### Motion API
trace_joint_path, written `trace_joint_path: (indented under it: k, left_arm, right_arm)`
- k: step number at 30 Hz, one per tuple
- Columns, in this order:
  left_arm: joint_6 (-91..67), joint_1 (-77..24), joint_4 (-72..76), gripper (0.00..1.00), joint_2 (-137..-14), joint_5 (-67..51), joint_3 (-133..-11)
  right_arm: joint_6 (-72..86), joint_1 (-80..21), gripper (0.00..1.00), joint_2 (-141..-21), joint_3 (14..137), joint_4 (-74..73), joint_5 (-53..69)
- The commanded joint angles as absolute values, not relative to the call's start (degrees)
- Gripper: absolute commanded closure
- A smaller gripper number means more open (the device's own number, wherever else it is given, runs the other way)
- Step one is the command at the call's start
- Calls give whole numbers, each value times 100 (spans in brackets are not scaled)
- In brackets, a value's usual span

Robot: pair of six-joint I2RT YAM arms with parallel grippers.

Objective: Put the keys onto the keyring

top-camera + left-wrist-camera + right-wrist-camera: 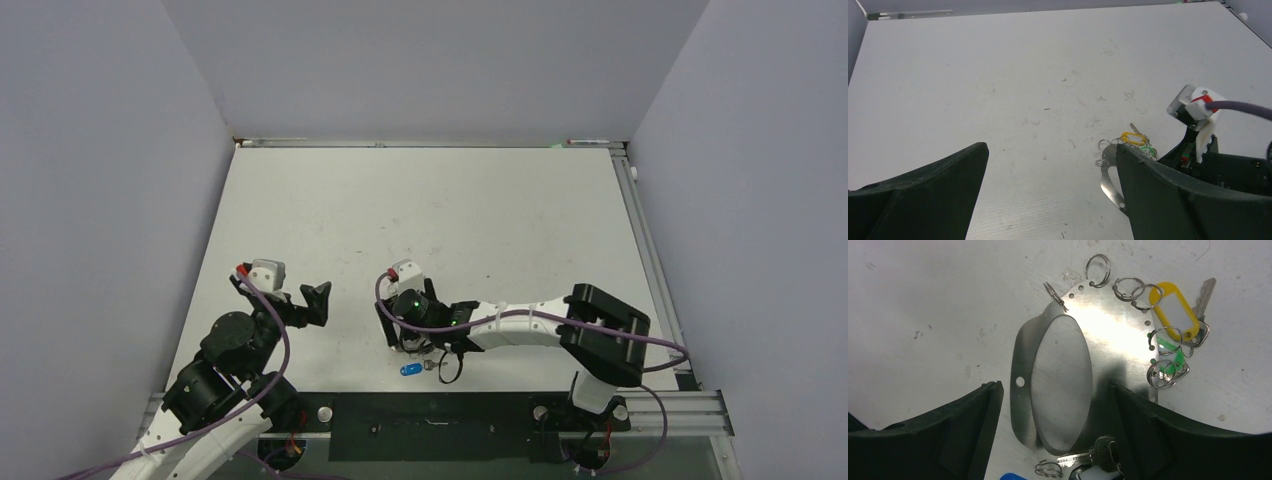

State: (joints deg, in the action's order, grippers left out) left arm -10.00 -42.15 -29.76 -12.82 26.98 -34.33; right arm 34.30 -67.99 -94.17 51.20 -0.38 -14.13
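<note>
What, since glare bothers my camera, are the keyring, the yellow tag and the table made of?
Keyring: thin sheet metal, probably steel. It is polished, with mirror-bright glare and small punched holes.
Yellow tag: glossy plastic, it seems, with a white insert.
Table: matte white board, scuffed and speckled; the actual material is unclear.

In the right wrist view, the blue plastic key tag (1012, 476) is cut off at the bottom edge. The green plastic tag (1163, 345) is half hidden under small silver wire rings (1155, 377).

Bare table (430, 200) beyond; right arm (520, 322) hangs over keyring (1108, 330), keys (1172, 310) just beside.
</note>
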Motion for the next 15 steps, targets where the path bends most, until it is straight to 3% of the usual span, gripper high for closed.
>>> trace_joint_path:
  k: [1,8,15]
  left_arm:
    - [-1143,-4183,-2808,3,-1331,2663,-3513]
    - [-1895,-4192,-3331,5,-1692,2580,-3770]
    - [-1855,-4182,-3251,5,-1581,2726,-3692]
  right_arm:
    - [3280,-6711,22,-9995,5414,331,-1307]
    - [2549,-6400,22,-11143,6289,573,-616]
    - [1469,-6413,23,-12241,7945,250,663]
